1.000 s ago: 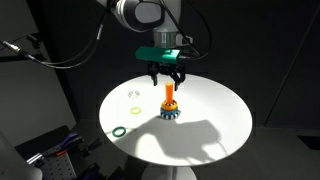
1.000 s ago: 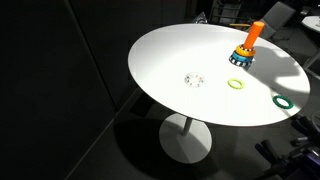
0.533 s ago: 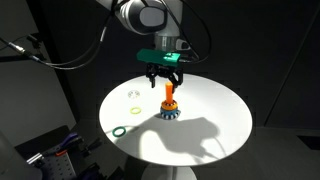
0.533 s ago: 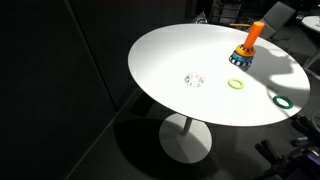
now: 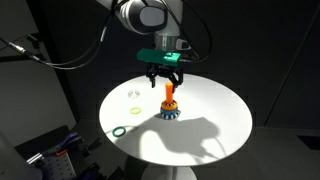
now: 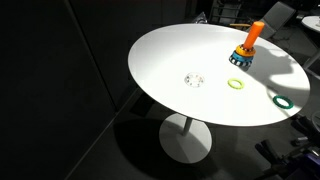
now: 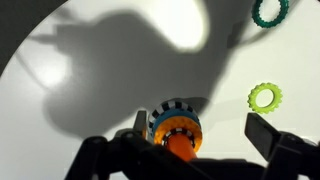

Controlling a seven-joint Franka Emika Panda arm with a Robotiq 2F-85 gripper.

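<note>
End effector (image 5: 167, 81) spread open, holding nothing, directly over the peg (image 5: 169, 97). Peg stands upright on the table (image 5: 220, 120), long axis vertical, below the fingers and nearer one of them.

The arm (image 5: 140, 14) reaches down from above, and its hand (image 5: 168, 81) hangs over the round white tabletop (image 5: 225, 105), fingers spread apart. Right under the hand stands an orange peg (image 5: 169, 96), upright with coloured rings stacked at its foot, its top below the fingertips. Off to one side lie a pale ring (image 5: 134, 96), a yellowish ring (image 5: 133, 108) and, near the edge, a dark green ring (image 5: 119, 131). The arm's shadow (image 5: 200, 130) falls across the tabletop.
</note>
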